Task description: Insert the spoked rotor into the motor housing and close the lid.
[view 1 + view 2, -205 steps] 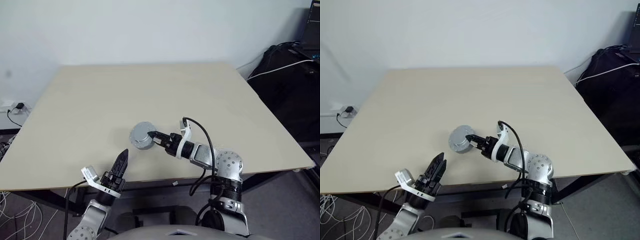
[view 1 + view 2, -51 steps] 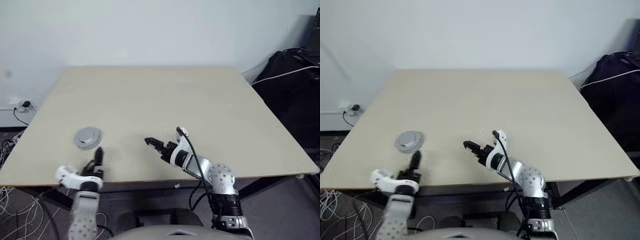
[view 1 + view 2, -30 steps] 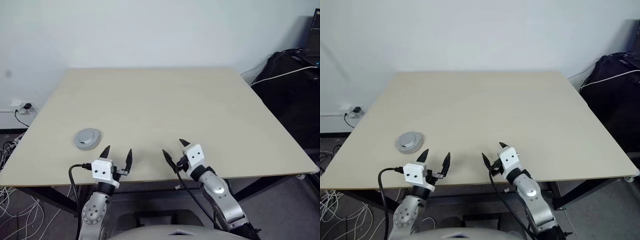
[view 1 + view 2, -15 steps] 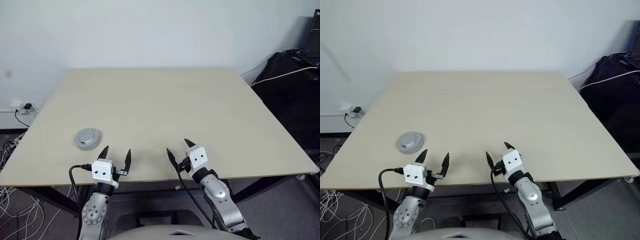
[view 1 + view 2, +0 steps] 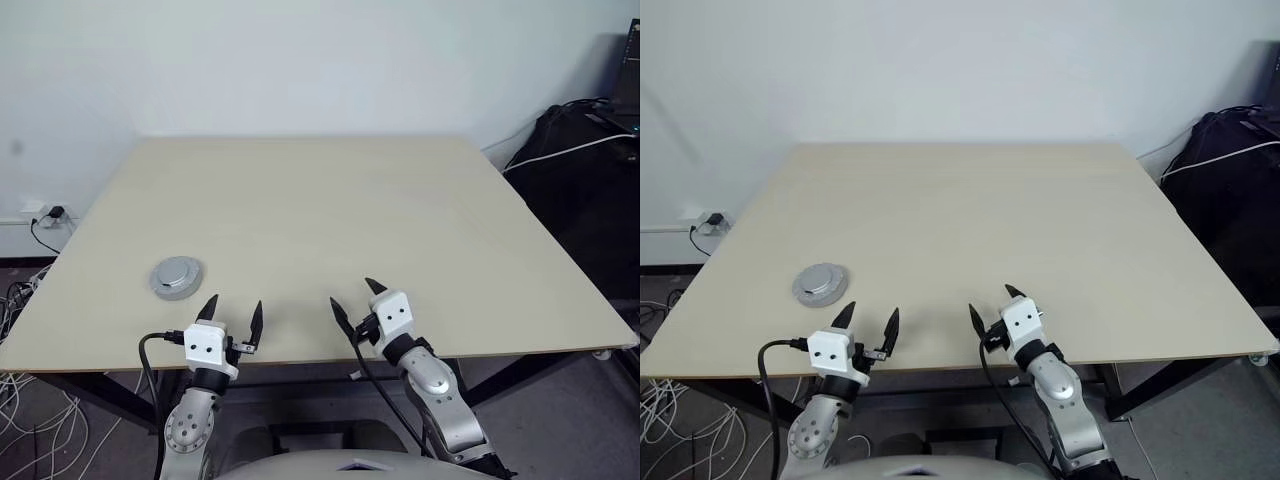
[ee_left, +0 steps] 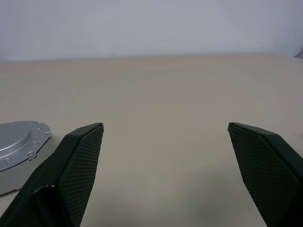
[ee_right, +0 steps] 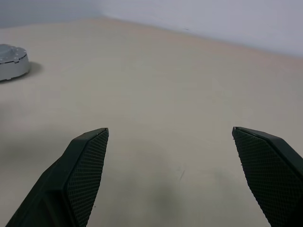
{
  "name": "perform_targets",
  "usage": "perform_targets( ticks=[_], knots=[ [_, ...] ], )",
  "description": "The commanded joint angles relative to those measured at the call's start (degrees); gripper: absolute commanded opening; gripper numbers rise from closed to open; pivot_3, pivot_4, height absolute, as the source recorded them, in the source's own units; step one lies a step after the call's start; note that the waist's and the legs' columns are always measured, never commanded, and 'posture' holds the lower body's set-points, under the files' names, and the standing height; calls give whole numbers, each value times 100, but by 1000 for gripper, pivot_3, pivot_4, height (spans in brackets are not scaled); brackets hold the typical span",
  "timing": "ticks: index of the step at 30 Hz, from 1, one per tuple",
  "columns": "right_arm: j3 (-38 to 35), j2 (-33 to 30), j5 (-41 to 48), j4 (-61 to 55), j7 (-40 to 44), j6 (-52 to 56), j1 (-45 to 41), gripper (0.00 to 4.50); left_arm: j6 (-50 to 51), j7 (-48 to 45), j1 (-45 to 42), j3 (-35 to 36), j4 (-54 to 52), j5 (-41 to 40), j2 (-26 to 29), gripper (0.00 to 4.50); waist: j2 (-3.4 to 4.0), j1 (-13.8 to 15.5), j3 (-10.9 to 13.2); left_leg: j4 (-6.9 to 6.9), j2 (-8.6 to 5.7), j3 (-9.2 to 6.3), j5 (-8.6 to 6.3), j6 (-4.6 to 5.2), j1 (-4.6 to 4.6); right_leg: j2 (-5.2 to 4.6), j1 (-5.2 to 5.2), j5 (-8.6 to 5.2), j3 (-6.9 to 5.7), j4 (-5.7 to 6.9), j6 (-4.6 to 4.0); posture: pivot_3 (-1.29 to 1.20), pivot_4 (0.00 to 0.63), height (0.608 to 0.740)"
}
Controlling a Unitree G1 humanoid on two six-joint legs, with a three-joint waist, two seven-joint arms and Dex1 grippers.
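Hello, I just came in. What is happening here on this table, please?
Nothing is being handled right now. A round grey metal motor case with its lid on sits closed on the left part of the wooden table. The left gripper and the right gripper both hover open and empty at the near edge, apart from it. The assembly looks finished.
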Motion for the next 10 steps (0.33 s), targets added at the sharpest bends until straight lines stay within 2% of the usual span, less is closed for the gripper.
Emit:
perform_targets(
  ticks=[1, 10],
  knots=[
    [-83, 29, -2, -73, 11, -38, -70, 4500, -25, 0, -75, -23, -253, 21, -3, 4439, 0, 0, 0, 0, 0, 0, 0, 0, 0, 0, 0, 0, 0, 0, 0, 0, 0, 740],
    [-115, 62, -15, -64, 6, -22, -62, 4500, -84, -63, -141, 8, -107, -13, 27, 4439, 0, 0, 0, 0, 0, 1, 0, 0, 0, 0, 1, 0, 0, 0, 0, 0, 0, 740]
  ],
)
